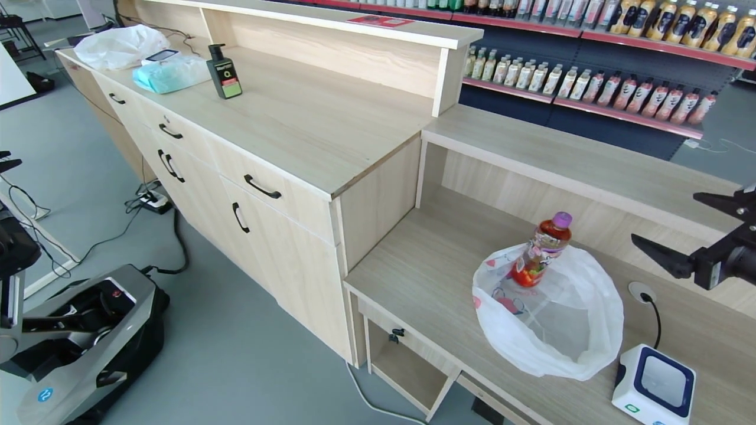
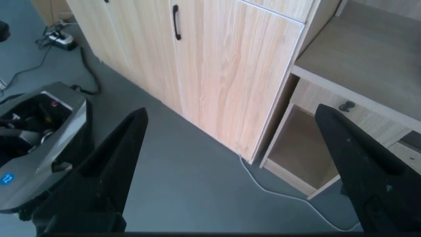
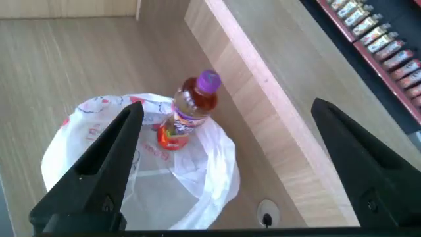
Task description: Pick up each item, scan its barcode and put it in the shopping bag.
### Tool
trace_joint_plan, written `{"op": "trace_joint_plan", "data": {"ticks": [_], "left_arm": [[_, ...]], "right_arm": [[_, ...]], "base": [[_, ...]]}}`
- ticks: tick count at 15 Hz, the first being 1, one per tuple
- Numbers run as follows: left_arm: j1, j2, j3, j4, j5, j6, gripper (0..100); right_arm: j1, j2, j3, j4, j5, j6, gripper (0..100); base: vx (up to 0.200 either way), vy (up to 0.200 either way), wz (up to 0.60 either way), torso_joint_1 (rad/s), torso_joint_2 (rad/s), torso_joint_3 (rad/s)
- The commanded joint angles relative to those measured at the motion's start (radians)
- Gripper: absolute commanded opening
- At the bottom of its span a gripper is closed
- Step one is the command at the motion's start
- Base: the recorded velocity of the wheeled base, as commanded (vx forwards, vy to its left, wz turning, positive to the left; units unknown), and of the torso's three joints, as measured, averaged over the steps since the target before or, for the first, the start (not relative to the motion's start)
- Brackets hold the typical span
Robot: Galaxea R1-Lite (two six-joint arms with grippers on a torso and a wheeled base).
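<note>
There is one drink bottle point(image 1: 540, 251) with a purple cap, and one white shopping bag point(image 1: 590, 283) on the lower desk point(image 1: 425, 265). The bottle sits with its base inside the bag's open mouth, leaning a little, its neck and cap poking above the rim on the side nearer the back ledge. One white and blue scanner point(image 1: 655, 383) stands on the desk, just beside the bag on the robot's right. One black cable plugs into a round desk port point(image 1: 642, 292) behind it.

On the taller counter point(image 1: 307, 118) to the left I count four more things grouped at the far end: one dark pump bottle point(image 1: 224, 72) standing upright, one teal pack of wipes point(image 1: 168, 75) beside it with one small dark-screened device on top, and one crumpled white plastic bag point(image 1: 121, 46) behind that.

The right gripper point(image 1: 664, 217) hangs in the air to the robot's right of the bottle, clear of it and touching nothing, fingers spread wide. From its wrist, the bottle point(image 3: 187, 112) and bag point(image 3: 217, 158) lie below, seen through the gap of the gripper point(image 3: 227, 108).

The left gripper point(image 2: 230, 113) is far from the bottle, out over the grey floor beside the cabinet doors, its fingers also wide apart and empty.
</note>
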Motion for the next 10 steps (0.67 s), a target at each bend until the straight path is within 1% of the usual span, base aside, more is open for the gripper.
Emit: {"op": "trace_joint_plan", "data": {"ticks": [1, 3, 5, 6, 8, 10], "left_arm": [[0.001, 0.000, 0.000, 0.002, 0.000, 0.000, 100], [0.001, 0.000, 0.000, 0.000, 0.000, 0.000, 100], [0.001, 0.000, 0.000, 0.002, 0.000, 0.000, 100], [0.001, 0.000, 0.000, 0.000, 0.000, 0.000, 100], [0.001, 0.000, 0.000, 0.000, 0.000, 0.000, 100], [0.001, 0.000, 0.000, 0.000, 0.000, 0.000, 100]], "right_arm": [[-0.045, -0.064, -0.013, 0.001, -0.006, 0.001, 100], [-0.083, -0.097, -0.031, 0.001, -0.046, 0.012, 100], [-0.121, -0.131, -0.027, 0.018, -0.115, 0.022, 100], [-0.126, -0.145, -0.022, 0.040, -0.153, 0.022, 100], [-0.128, -0.154, -0.013, 0.074, -0.262, 0.024, 100], [-0.128, -0.162, -0.005, 0.150, -0.356, 0.024, 100]], "base": [[0.000, 0.000, -0.60, 0.012, 0.01, 0.002], [0.000, 0.000, -0.60, 0.012, 0.00, 0.002], [0.000, 0.000, -0.60, -0.002, 0.00, 0.005], [0.000, 0.000, -0.60, 0.012, 0.00, -0.007], [0.000, 0.000, -0.60, 0.002, 0.00, 0.000], [0.000, 0.000, -0.60, 0.000, 0.00, 0.000]]}}
